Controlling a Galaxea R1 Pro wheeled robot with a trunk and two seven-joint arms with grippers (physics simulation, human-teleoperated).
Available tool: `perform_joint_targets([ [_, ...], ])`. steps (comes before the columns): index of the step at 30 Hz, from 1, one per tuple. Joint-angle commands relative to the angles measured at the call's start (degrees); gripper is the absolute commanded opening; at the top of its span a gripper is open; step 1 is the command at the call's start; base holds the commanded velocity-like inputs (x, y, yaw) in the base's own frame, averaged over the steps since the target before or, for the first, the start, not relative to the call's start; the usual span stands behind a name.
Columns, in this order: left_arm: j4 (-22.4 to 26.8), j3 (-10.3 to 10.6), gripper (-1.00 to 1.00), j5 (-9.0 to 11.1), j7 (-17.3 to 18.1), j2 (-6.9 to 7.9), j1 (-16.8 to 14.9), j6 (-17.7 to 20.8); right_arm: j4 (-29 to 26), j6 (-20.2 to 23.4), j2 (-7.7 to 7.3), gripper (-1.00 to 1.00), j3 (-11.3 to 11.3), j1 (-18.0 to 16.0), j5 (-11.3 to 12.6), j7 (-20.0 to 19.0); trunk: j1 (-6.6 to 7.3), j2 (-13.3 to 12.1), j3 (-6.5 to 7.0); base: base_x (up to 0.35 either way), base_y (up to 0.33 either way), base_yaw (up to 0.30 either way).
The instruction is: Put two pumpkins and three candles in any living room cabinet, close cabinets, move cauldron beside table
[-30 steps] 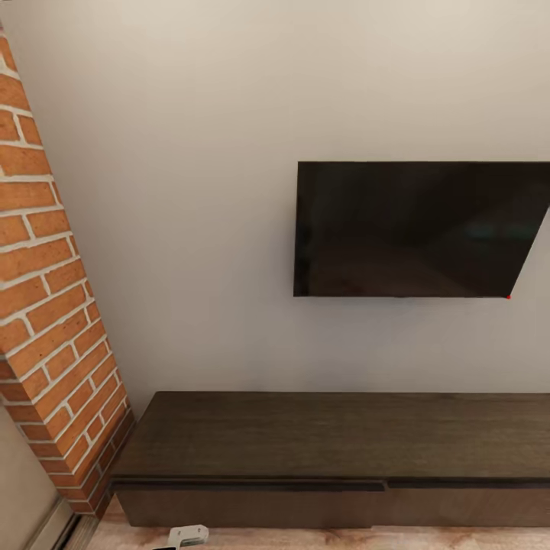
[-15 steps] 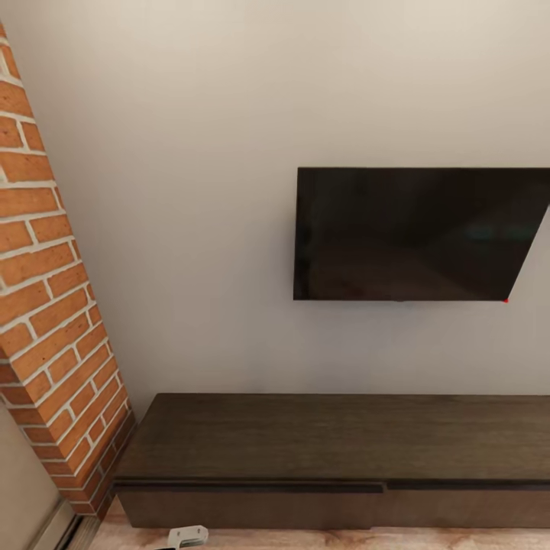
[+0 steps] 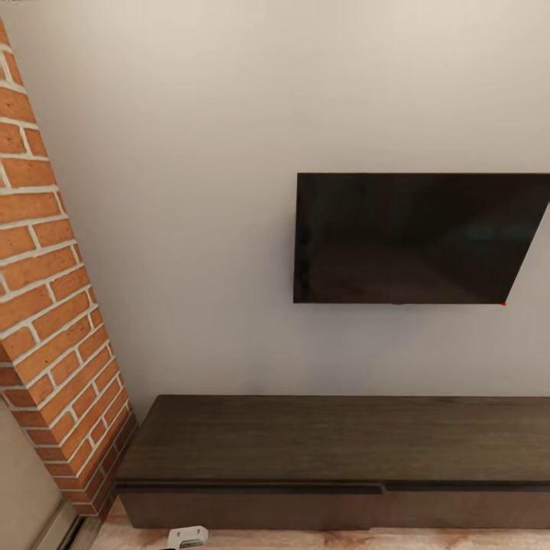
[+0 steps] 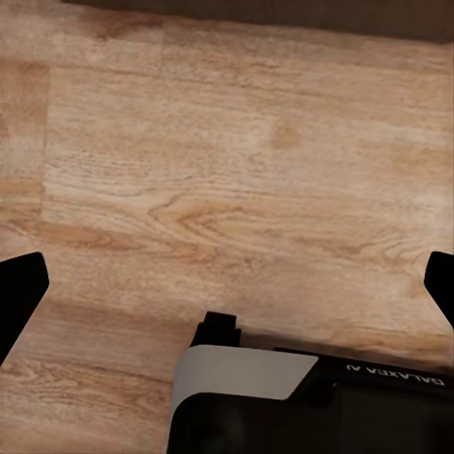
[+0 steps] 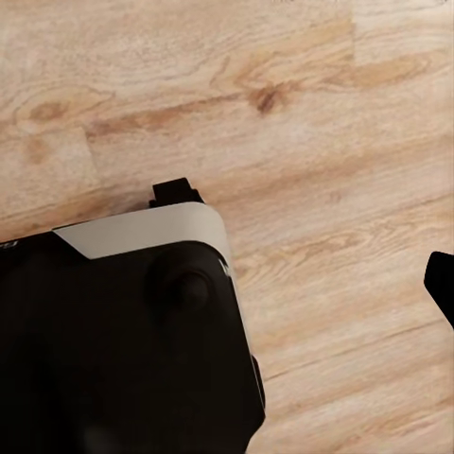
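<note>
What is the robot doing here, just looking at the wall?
It is holding nothing right now. Its head faces a long, low, dark-brown wooden cabinet with its plain front panels shut, standing under a black flat screen on the pale wall, beside a red brick column. Both wrist cameras look down at the light wooden floor. No pumpkins or candles are visible.

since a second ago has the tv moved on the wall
No. The tv sits lower in the head view, but the brick wall shifts down too, so the camera tilted; the cabinet barely shifts.

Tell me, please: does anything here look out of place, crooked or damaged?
Nothing stands out. The cabinet sits flush against the wall, front panels shut, its top bare. The television hangs level above it.
</note>
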State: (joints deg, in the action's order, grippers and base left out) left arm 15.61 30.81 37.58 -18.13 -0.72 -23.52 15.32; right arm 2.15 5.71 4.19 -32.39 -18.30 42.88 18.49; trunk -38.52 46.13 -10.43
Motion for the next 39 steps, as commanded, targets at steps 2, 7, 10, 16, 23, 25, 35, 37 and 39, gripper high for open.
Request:
perform_joint_targets([
  [2, 0.1, 0.5, 1.0, 0.5, -0.4, 0.03, 0.0, 0.2, 0.1, 0.3, 0.03, 1.0, -0.5, -0.1, 0.3, 0.1, 0.43, -0.8, 0.28, 0.0, 0.0, 0.0],
  [7, 0.1, 0.5, 1.0, 0.5, -0.4, 0.03, 0.0, 0.2, 0.1, 0.3, 0.03, 1.0, -0.5, -0.1, 0.3, 0.1, 1.53, -2.8, 1.18, 0.0, 0.0, 0.0],
  [10, 0.1, 0.5, 1.0, 0.5, -0.4, 0.02, 0.0, -0.5, 0.1, 0.3, 0.03, 1.0, -0.5, -0.1, 0.3, 0.1, 2.19, -4.0, 1.72, 0.0, 0.0, 0.0],
  [16, 0.1, 0.5, 1.0, 0.5, -0.4, 0.02, 0.0, -1.3, 0.1, 0.3, 0.02, 1.0, -0.5, -0.1, 0.3, 0.1, 3.51, -6.4, 2.79, 0.0, 0.0, 0.0],
  [23, 0.1, 0.5, 1.0, 0.6, -0.4, 0.07, 0.0, -1.4, 0.1, 0.3, 0.0, 1.0, -0.5, -0.1, 0.3, 0.1, 5.05, -9.2, 4.05, 0.0, 0.0, 0.0],
  [25, 0.1, 0.5, 1.0, 0.6, -0.4, 0.04, 0.0, -1.4, 0.1, 0.3, 0.01, 1.0, -0.5, -0.1, 0.3, 0.1, 5.49, -10.0, 4.41, 0.0, 0.0, 0.0],
  [35, 0.0, 0.5, 1.0, 0.6, -0.5, 0.03, 0.0, -1.4, 0.1, 0.3, 0.03, 1.0, -0.5, -0.1, 0.3, 0.1, 7.68, -14.0, 6.2, 0.0, 0.0, 0.0],
  [37, 0.0, 0.6, 1.0, 0.6, -0.5, 0.02, 0.0, -1.4, 0.1, 0.3, 0.01, 1.0, -0.5, -0.1, 0.3, 0.1, 8.12, -14.8, 6.56, 0.0, 0.0, 0.0],
  [39, 0.0, 0.6, 1.0, 0.6, -0.5, 0.02, 0.0, -1.4, 0.1, 0.3, 0.02, 1.0, -0.5, -0.1, 0.3, 0.1, 8.56, -15.6, 6.92, 0.0, 0.0, 0.0],
])
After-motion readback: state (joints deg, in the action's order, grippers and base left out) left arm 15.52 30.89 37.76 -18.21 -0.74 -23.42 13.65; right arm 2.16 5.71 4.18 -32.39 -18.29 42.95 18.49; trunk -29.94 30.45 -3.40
